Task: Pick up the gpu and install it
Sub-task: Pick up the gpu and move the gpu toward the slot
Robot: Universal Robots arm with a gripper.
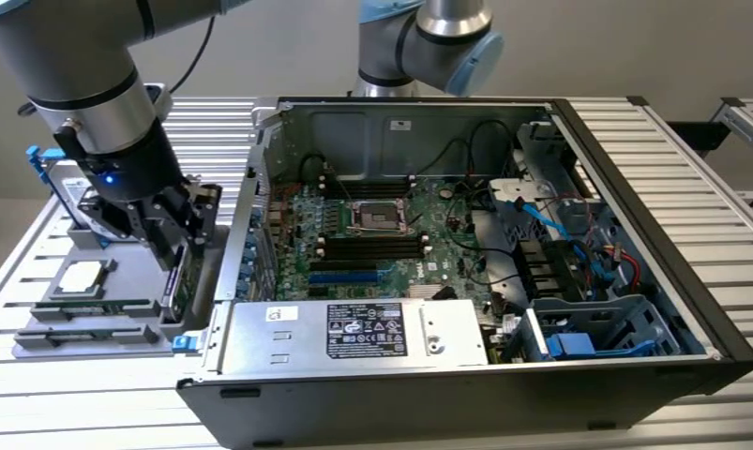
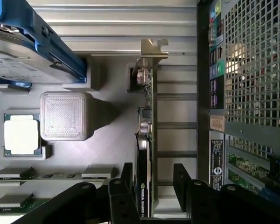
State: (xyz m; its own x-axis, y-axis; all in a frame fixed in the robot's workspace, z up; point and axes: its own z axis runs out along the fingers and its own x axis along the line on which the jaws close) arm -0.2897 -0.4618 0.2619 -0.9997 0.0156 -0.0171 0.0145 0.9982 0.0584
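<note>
While the thin green-and-black gpu card (image 2: 147, 116) stands on edge in the grey plastic tray (image 2: 112, 140) beside the open black computer case (image 1: 414, 412), the gripper (image 2: 153, 169) straddles it, fingers (image 2: 181, 179) spread, not pinching; lifting and installing remain undone.

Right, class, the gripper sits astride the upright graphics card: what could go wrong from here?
1. The graphics card sits off-centre in the open gripper, so closing might push it sideways and tilt it in its tray.
2. The computer case stands close beside it, so the card's metal bracket could catch its wall on lifting.
</note>
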